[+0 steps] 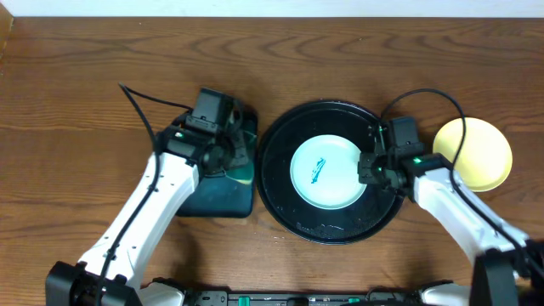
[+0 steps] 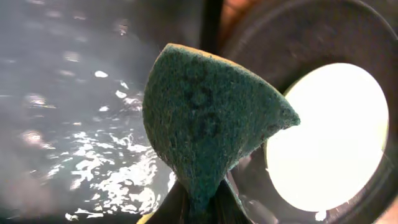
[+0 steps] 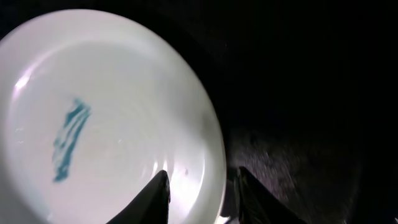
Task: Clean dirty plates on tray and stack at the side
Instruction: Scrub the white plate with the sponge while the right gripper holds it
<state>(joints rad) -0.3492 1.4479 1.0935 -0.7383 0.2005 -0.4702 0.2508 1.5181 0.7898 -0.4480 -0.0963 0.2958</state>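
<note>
Mid-scene on brown wood-grain tabletop: large round black tray with raised rim, pale specks scattered on its near part. Lying flat at its centre: pale mint-white round plate, blue scribble at the middle, unwiped. Same plate blown out white at right of left wrist view, and filling left of right wrist view with scribble streaked diagonally.

Right of black tray, on bare wood, close beside the rim: pale yellow round plate, black cable crossing its left edge, right arm over its near-left part.

Left of black tray, almost touching it: dark-teal rectangular tray, water glinting across its floor.

Left gripper over far-right part of teal tray, near black tray's left rim. Clamped tight on green-faced sponge with yellow backing; sponge pinched at its lower end, squeezed into a wedge, dark scouring face toward the wrist camera, yellow showing along the top edge and at lower left beside the fingers. Contact between sponge and teal tray floor: none.

Right gripper low inside black tray at plate's right edge. Fingers apart, one over plate's inner surface, the other over dark tray floor outside, plate rim between them. Visible gap on the inner side, so not clamped. Touching rim or not: cannot tell.
</note>
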